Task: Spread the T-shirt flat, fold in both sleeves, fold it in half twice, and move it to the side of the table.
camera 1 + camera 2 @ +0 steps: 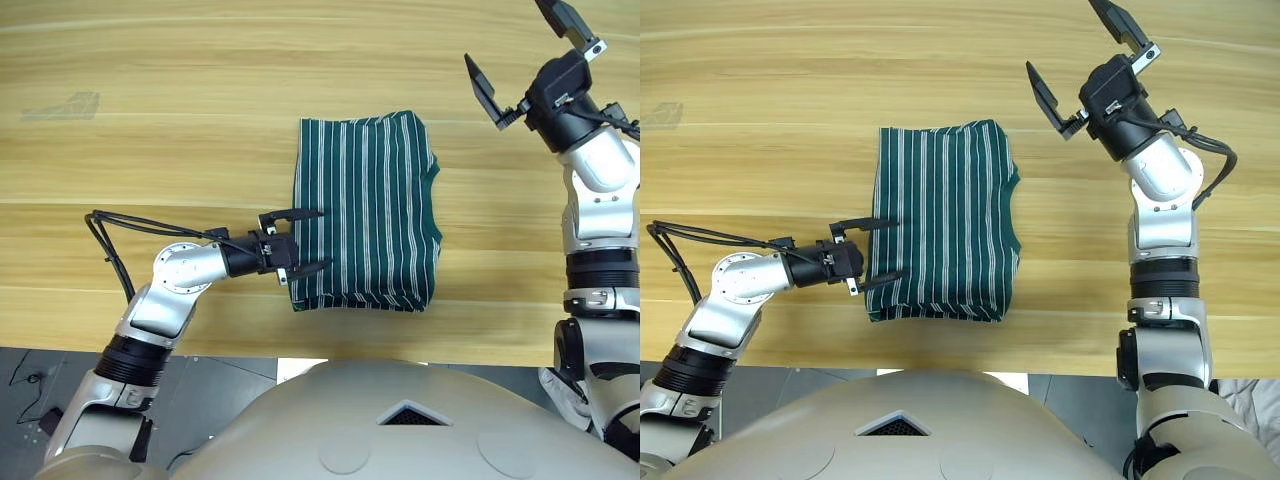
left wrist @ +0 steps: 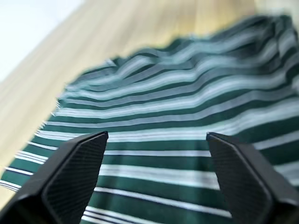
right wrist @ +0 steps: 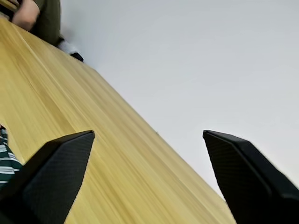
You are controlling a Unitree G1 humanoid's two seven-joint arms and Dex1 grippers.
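A: Reading from the left, what do we mark first?

B: We mark the black cables (image 1: 105,240) looping off the left arm. Next comes the left gripper (image 1: 322,239), held low over the table (image 1: 150,150) and pointing rightward. Its two fingers are spread apart and grasp nothing. Their tips lie over the left edge of the T-shirt (image 1: 370,210), toward its near corner.

A: Do we record contact there?

B: We cannot tell whether the tips touch the cloth. In the left wrist view we see both fingers parted, with the striped fabric spanning the gap beyond them.

A: And the garment itself?

B: We label it dark green with thin white stripes, folded into a compact, layered rectangle. It lies flat at the middle of the wooden table, closer to the robot's edge than to the far one. Its right edge shows a small notch.

A: What do we note farthest right?

B: We note the right gripper (image 1: 1065,40), raised off the table beyond and to the right of the T-shirt, well apart from it. Its fingers are released and wide, holding nothing. In the right wrist view we see them parted against the tabletop and a pale wall (image 3: 187,56).
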